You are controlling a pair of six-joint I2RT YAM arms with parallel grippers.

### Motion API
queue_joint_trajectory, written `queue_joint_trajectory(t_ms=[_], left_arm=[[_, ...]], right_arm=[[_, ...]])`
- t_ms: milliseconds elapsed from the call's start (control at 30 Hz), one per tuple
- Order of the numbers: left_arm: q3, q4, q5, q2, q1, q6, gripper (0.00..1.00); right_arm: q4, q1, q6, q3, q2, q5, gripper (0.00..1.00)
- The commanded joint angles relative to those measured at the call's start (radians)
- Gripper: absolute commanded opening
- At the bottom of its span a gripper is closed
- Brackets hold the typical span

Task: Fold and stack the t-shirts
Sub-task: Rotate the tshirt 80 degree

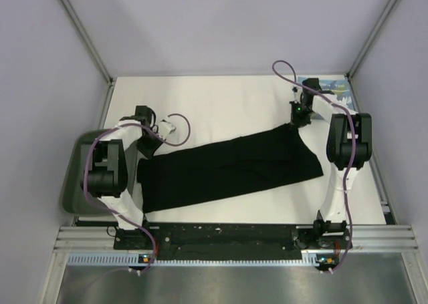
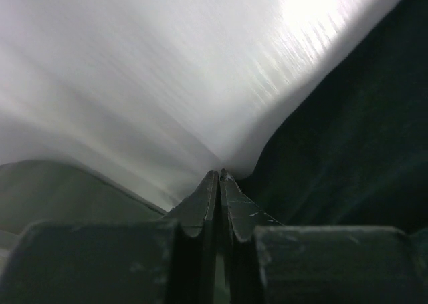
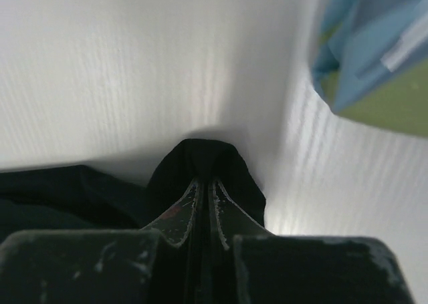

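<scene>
The black t-shirt [image 1: 227, 170] lies stretched across the table from left to right. My right gripper [image 1: 299, 121] is shut on a bunched fold of its back right corner [image 3: 204, 158], and the gripper's tips [image 3: 204, 180] are wrapped in the black cloth. My left gripper [image 1: 149, 152] is at the shirt's back left corner. Its jaws [image 2: 221, 175] are shut, and the black cloth's edge [image 2: 334, 137] meets the tips. The light blue t-shirt [image 1: 328, 87] lies folded at the back right corner, and it also shows in the right wrist view [image 3: 374, 43].
A dark green tray [image 1: 75, 177] sits at the table's left edge, beside my left arm, and shows in the left wrist view [image 2: 60, 190]. Grey walls enclose the white table [image 1: 221, 103] on three sides.
</scene>
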Motion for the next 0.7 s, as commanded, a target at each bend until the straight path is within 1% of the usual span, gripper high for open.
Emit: queue_joint_trajectory(t_ms=[0, 100, 233, 333, 567, 667], left_arm=[[-0.016, -0.075, 0.05, -0.056, 0.003, 0.053, 0.08], [-0.039, -0.104, 0.065, -0.082, 0.0, 0.067, 0.08], [-0.08, -0.147, 0.107, -0.132, 0.0, 0.102, 0.07], [-0.115, -0.169, 0.131, -0.162, -0.005, 0.122, 0.07], [-0.189, -0.199, 0.196, -0.216, -0.02, 0.163, 0.07], [-0.214, -0.222, 0.238, -0.239, -0.054, 0.165, 0.07]], right_arm=[[-0.099, 0.065, -0.031, 0.167, 0.123, -0.01, 0.0], [-0.163, 0.078, 0.001, 0.287, 0.209, -0.034, 0.0], [-0.169, 0.085, 0.05, 0.402, 0.28, -0.069, 0.0], [-0.169, 0.092, 0.102, 0.514, 0.344, -0.132, 0.0], [-0.153, 0.131, 0.179, 0.846, 0.516, -0.24, 0.0], [-0.098, 0.131, 0.237, 0.919, 0.574, -0.279, 0.0]])
